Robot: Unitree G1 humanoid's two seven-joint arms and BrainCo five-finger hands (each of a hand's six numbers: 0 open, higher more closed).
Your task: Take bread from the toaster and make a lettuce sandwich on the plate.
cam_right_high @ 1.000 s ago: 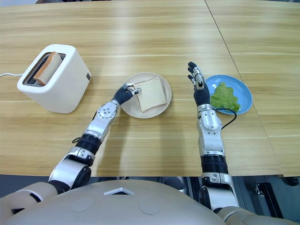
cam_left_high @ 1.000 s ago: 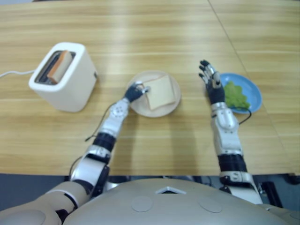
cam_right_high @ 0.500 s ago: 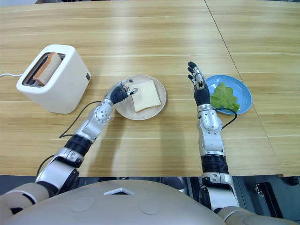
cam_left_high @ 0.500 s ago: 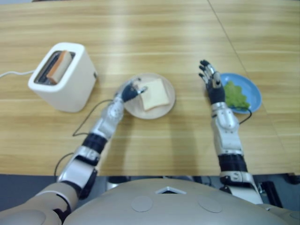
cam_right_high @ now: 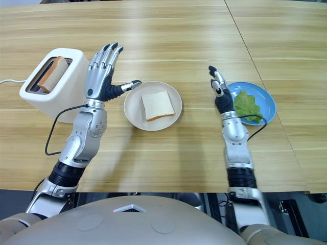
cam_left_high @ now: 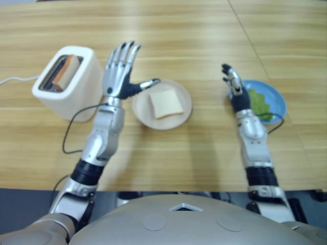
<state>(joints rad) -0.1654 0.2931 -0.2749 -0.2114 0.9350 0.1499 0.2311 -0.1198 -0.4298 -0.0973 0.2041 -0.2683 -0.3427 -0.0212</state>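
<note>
A white toaster stands at the left with one bread slice sticking out of its slot. A second bread slice lies flat on the beige plate in the middle. My left hand is raised between toaster and plate, open with fingers spread, holding nothing. A green lettuce leaf lies on a blue plate at the right. My right hand is held upright and open at the blue plate's left edge, holding nothing.
The toaster's white cord runs off the left edge. A seam between two wooden tabletops runs past the blue plate. Bare wood stretches behind the plates and along the near edge.
My left hand let go of the bread slice on the plate, rose and opened wide toward the toaster. My right hand shifted slightly right toward the blue plate.
</note>
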